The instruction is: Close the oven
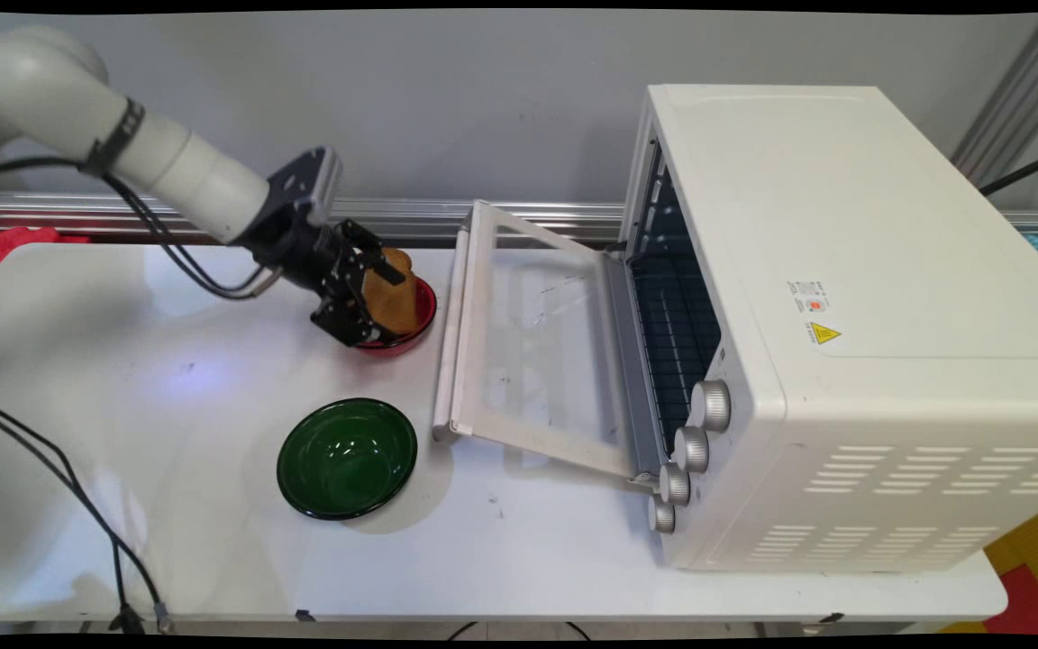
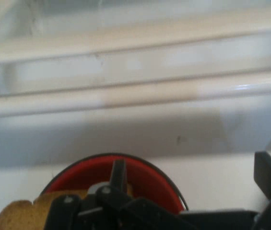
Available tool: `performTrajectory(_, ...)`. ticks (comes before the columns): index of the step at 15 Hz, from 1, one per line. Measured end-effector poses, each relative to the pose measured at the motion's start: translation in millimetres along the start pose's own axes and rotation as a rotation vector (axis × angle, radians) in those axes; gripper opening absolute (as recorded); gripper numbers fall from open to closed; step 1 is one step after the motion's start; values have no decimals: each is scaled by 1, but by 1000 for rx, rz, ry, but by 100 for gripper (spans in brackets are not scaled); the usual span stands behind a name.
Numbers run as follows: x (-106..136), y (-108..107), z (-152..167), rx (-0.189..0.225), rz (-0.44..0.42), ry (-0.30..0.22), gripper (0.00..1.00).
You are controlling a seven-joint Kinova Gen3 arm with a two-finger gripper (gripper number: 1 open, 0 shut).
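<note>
The gripper (image 1: pixel 373 297) is open around a slice of toast (image 1: pixel 390 293), which stands on edge in the red bowl (image 1: pixel 420 317) near the table's (image 1: pixel 168 505) far edge. Just beside the bowl, the toaster oven's (image 1: pixel 843 315) door (image 1: pixel 537 342) lies open, baring its rack. A green bowl (image 1: pixel 347 457) sits nearer the front edge.

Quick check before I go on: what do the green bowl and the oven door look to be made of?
Green bowl: hard and glossy, likely glazed ceramic or enamel, since it shows sharp highlights. Oven door: clear pane, probably glass, because the table shows through it, set in a cream frame, painted metal or plastic.
</note>
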Motion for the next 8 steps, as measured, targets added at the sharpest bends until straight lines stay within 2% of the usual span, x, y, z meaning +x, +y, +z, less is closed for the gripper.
performTrajectory(5, 6, -16, -14, -73, -78, 41, 100)
performTrajectory(6, 6, -17, -15, -85, -82, 43, 0)
performTrajectory(8, 3, -19, -17, -107, -85, 48, 0)
